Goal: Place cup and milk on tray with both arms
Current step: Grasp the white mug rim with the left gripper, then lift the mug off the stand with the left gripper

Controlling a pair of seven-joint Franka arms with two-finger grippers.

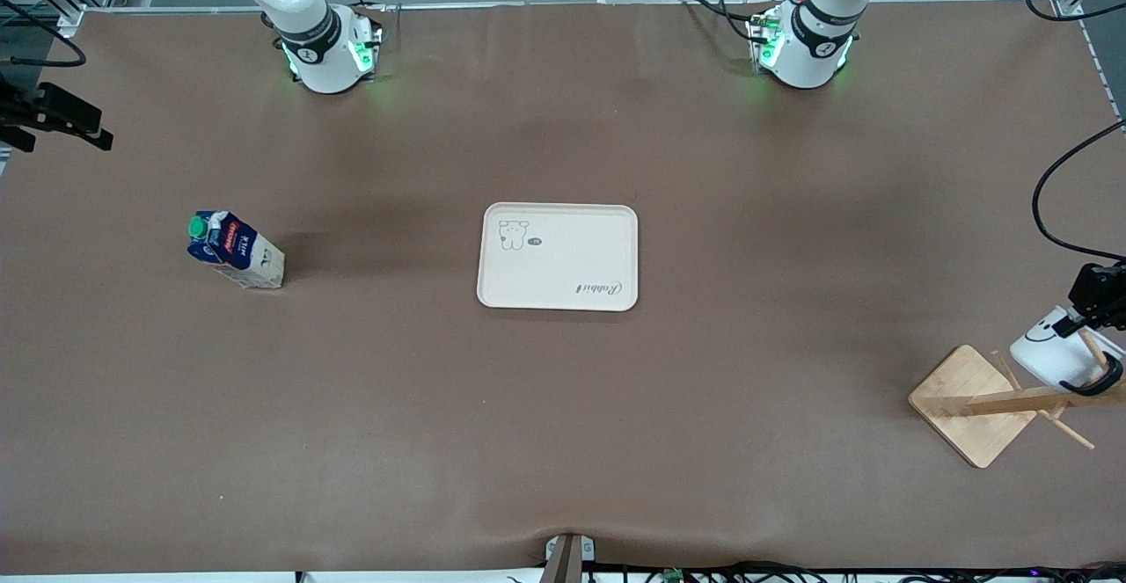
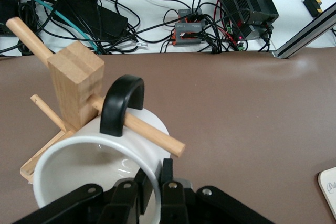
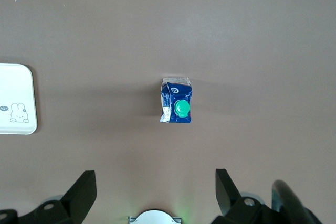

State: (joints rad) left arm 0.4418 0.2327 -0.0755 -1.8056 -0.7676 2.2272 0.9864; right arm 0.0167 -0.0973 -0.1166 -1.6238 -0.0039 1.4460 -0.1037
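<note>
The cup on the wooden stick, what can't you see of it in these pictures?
- Cup, front view: the left gripper hides part of its rim.
- Cup, left wrist view: the bottom edge cuts it off; its smiley face is turned away.
- Wooden rack, front view: the edge cuts off its pegs.

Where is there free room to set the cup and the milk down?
The tray is bare. Brown table lies open between it and the milk, and between it and the wooden rack. It is crowded only at the rack: the cup hangs on a peg there, gripped by the left gripper.
</note>
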